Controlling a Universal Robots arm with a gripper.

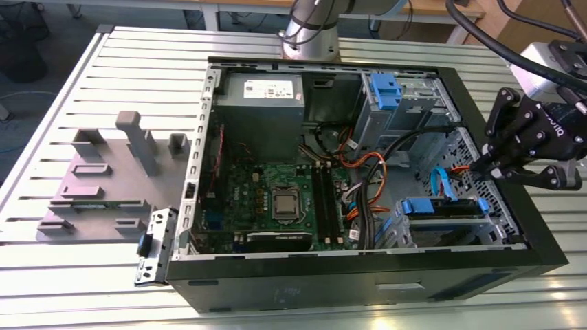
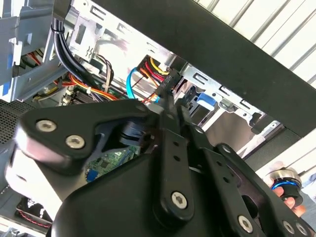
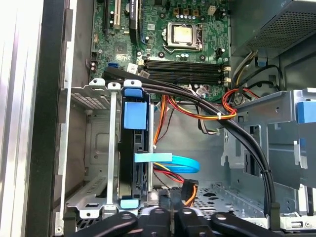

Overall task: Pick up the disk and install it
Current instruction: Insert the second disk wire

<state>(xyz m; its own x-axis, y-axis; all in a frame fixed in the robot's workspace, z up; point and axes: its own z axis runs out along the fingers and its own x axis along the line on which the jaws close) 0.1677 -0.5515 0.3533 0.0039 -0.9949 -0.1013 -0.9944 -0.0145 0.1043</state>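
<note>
— Do the fingers hold something?

— No. They are closed together and empty, at the right edge of the exterior view.

— And the disk?

— Near them, down and to the left, in the frame's lower right. It sits in the metal cage, and I judge its long axis runs left to right.

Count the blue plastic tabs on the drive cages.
3 in the exterior view: the upper blue tab sits on the cage near the power supply; the two lower blue tabs on the cage below. Cables may hide others.
</note>
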